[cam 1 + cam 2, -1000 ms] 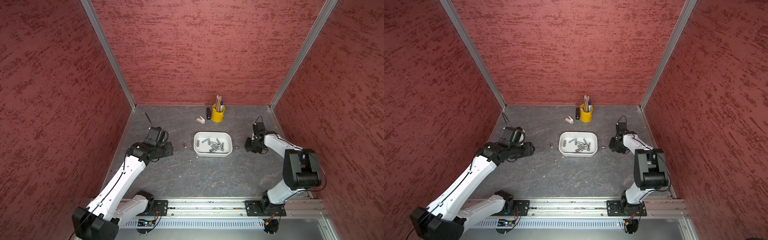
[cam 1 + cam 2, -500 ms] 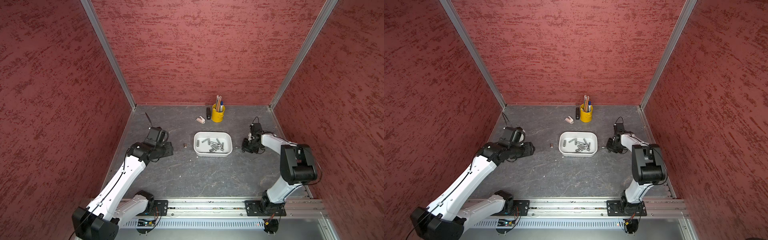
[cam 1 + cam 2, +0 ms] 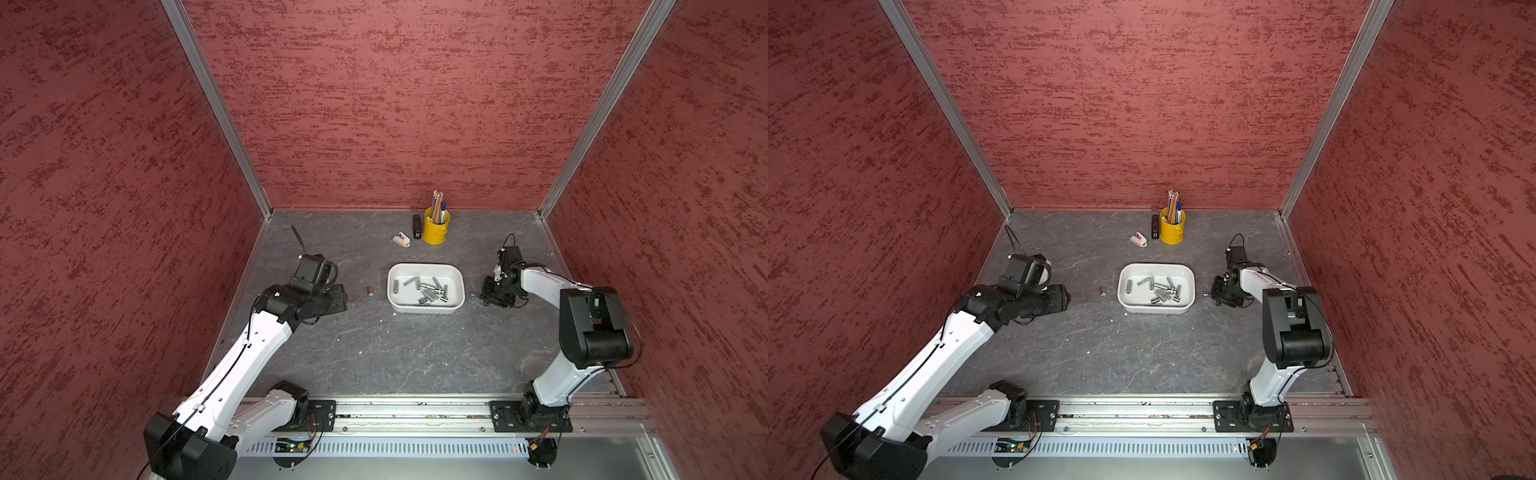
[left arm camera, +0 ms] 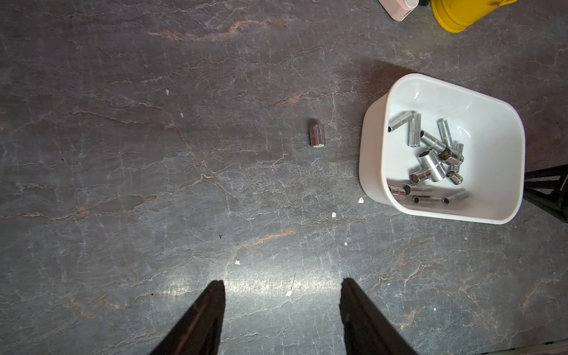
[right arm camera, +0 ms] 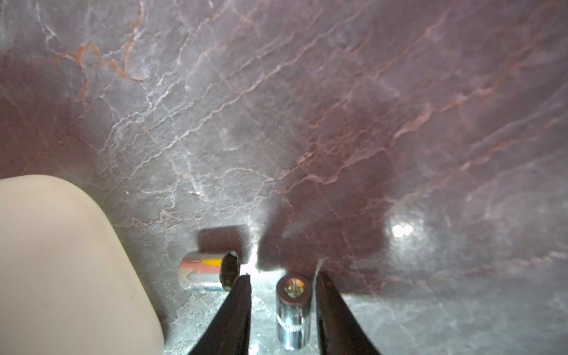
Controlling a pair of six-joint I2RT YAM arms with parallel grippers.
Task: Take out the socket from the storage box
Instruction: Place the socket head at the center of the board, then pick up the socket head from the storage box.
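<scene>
The white storage box (image 3: 424,266) (image 3: 1156,265) sits mid-table with several chrome sockets (image 3: 428,289) (image 4: 430,163) inside. My right gripper (image 5: 282,275) (image 3: 486,293) is low on the table just right of the box, open. A socket (image 5: 293,310) lies between its fingers, with a gap on one side. A second socket (image 5: 209,274) (image 3: 474,294) lies beside the box wall (image 5: 61,261). Another socket (image 4: 316,135) (image 3: 370,290) lies on the table left of the box. My left gripper (image 4: 282,280) (image 3: 338,297) hovers open and empty further left.
A yellow pen cup (image 3: 435,230) stands at the back behind the box, with a black item (image 3: 417,226) and a pink item (image 3: 401,240) next to it. Red walls close in the table on three sides. The rail (image 3: 415,411) runs along the front.
My right gripper has shifted a little toward the box and its jaws have parted around the socket on the table. The left arm has not moved.
</scene>
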